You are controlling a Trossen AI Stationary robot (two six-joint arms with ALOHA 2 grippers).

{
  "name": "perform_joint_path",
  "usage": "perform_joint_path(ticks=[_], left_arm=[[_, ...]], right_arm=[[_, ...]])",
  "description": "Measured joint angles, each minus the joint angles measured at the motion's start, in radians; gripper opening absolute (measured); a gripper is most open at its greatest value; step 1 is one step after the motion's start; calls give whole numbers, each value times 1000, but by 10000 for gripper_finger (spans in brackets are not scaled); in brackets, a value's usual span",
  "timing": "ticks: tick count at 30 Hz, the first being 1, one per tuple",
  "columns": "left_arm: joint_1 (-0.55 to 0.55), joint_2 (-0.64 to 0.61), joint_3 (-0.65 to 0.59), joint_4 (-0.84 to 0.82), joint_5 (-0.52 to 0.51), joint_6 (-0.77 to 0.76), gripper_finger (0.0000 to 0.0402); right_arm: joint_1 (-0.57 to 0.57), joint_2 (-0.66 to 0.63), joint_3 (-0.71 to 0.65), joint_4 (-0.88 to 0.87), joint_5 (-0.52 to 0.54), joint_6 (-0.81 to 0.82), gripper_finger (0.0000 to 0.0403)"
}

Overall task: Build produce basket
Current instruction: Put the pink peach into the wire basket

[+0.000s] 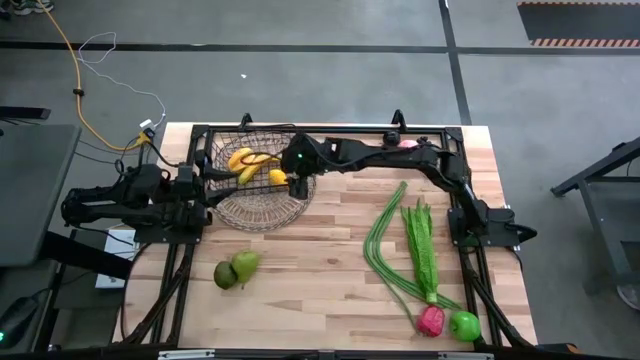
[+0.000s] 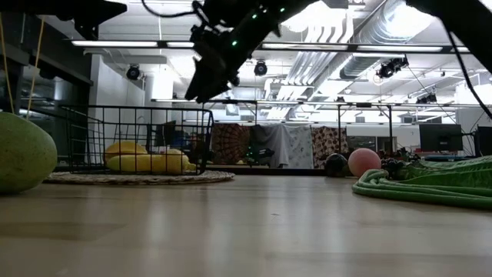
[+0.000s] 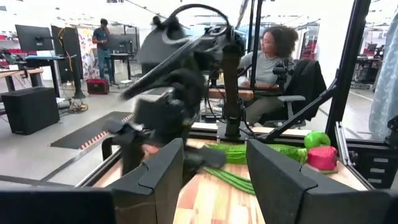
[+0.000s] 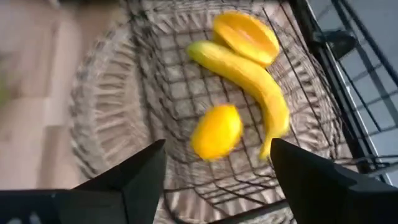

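right pincer point(image 4: 217, 171) hangs over the basket point(image 4: 124, 130), fingers spread wide and empty, lemon point(image 4: 216, 132) beside the banana point(image 4: 249, 74) (both inside). left pincer point(image 3: 214, 177) waits at the tabletop point(image 1: 320, 280) edge, half-spread, holding nothing.

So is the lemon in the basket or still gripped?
In the basket: the lemon lies on its mesh beside the banana, with the right gripper open above it.

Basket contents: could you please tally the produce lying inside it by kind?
Banana: 1
Lemon: 1
Orange fruit: 1
Total in the basket: 3
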Motion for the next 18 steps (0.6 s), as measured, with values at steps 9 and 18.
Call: perform_joint_path(ticks=[9, 18], left_arm=[[0, -29, 0, -5, -1, -7, 166], [0, -23, 0, 13, 0, 4, 166]], right_arm=[[39, -370, -628, 440, 31, 70, 277], [110, -685, -1163, 1177, 28, 109, 277]])
